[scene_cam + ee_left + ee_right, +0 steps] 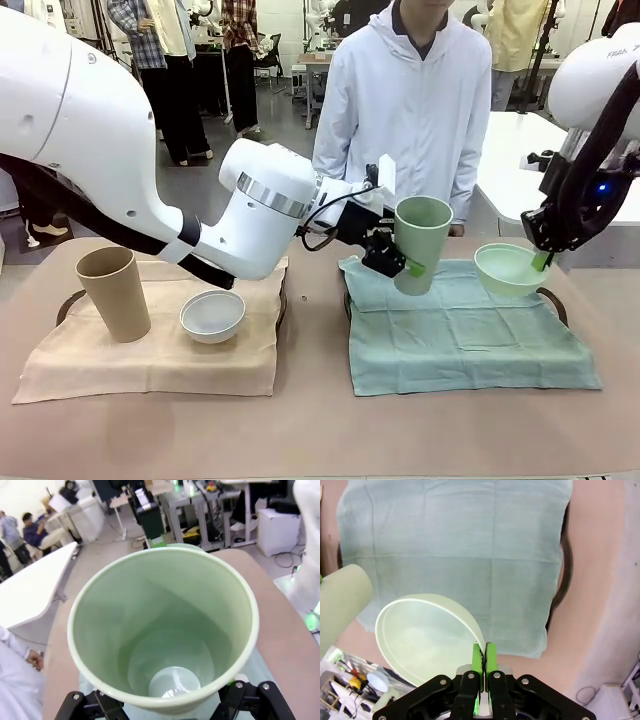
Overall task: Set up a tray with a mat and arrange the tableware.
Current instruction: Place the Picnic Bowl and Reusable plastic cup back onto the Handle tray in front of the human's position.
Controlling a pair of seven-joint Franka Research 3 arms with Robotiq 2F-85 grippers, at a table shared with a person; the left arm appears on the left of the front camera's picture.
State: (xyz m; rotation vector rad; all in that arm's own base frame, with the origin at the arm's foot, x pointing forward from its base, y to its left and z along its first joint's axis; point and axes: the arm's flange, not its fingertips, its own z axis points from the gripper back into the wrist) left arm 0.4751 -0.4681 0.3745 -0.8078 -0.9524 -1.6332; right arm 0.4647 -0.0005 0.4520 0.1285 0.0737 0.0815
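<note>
The pale green cup is held around its lower wall by the left gripper, jaws spread wide to fit it, at centre frame with its base in the air above the far part of the green mat. The pale green bowl is pinched by its thin rim in the shut right gripper, centre right, tilted above the mat. A slip is judged likeliest there, the rim hold being slight. The cup could topple if released while leaning. The tan cup and white bowl are set on the beige mat, lower left.
</note>
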